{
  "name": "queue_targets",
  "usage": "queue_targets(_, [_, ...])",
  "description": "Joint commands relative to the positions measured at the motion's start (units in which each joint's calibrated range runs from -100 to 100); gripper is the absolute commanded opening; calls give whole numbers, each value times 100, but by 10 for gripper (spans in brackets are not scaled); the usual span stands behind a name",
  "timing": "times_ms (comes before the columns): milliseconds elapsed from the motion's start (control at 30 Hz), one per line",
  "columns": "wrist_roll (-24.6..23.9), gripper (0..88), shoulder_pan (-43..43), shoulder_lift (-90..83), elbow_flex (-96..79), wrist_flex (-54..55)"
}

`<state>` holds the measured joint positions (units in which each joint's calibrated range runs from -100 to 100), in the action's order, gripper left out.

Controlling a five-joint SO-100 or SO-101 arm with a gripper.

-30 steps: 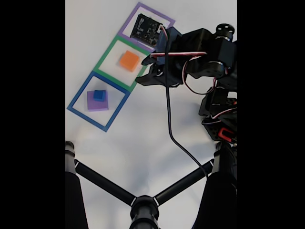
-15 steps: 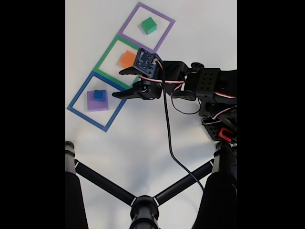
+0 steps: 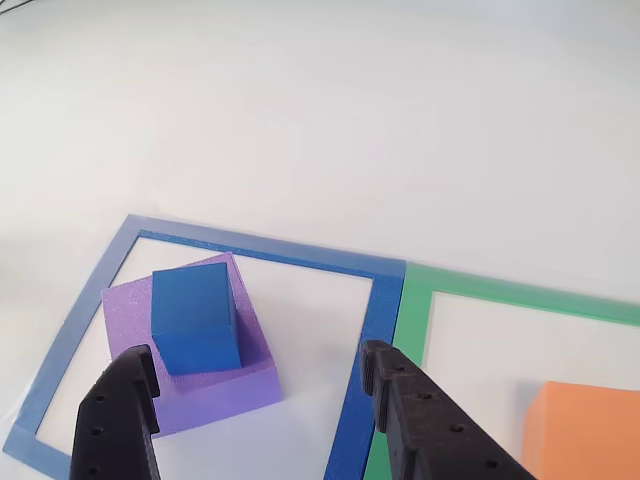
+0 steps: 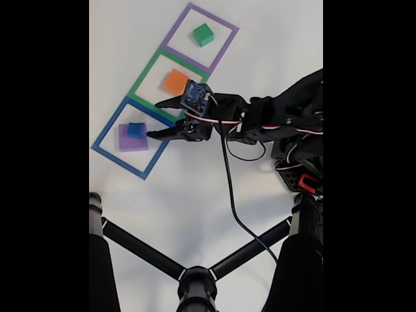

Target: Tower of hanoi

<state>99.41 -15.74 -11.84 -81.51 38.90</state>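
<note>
My gripper (image 3: 255,385) hangs released (jaws spread) just beside the blue cube (image 3: 195,317); closing low risks snagging the purple block (image 3: 215,398) beneath it.

**Camera setup: one high fixed cam, one close cam behind the jaws**

Fixed view: high above, looking down on the white table (image 4: 195,188), far off, black bars either side; tripod legs (image 4: 195,276) at the bottom edge, arm entering from the right. Other view: low and close, looking forward and down between the two gripper (image 3: 255,375) fingers at the bottom edge. Shared: blue frame (image 4: 133,138) (image 3: 250,245), green frame (image 4: 170,88) (image 3: 520,290), purple block (image 4: 132,140) (image 3: 190,390), blue cube (image 4: 135,129) (image 3: 195,315), orange block (image 4: 175,81) (image 3: 590,430).
</note>
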Motion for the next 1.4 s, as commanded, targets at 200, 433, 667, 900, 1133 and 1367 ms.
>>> queue_targets(200, [59, 228, -198, 919, 795, 711])
queue_targets(433, [59, 231, -298, 1200, 877, 930])
queue_targets(667, [59, 237, -412, 1320, 849, 1068])
queue_targets(900, [59, 236, -442, 1721, 1058, 1327])
queue_targets(1133, [59, 232, -496, 1833, 1140, 1327])
queue_targets(1367, [59, 223, -519, 2073, 1358, 1359])
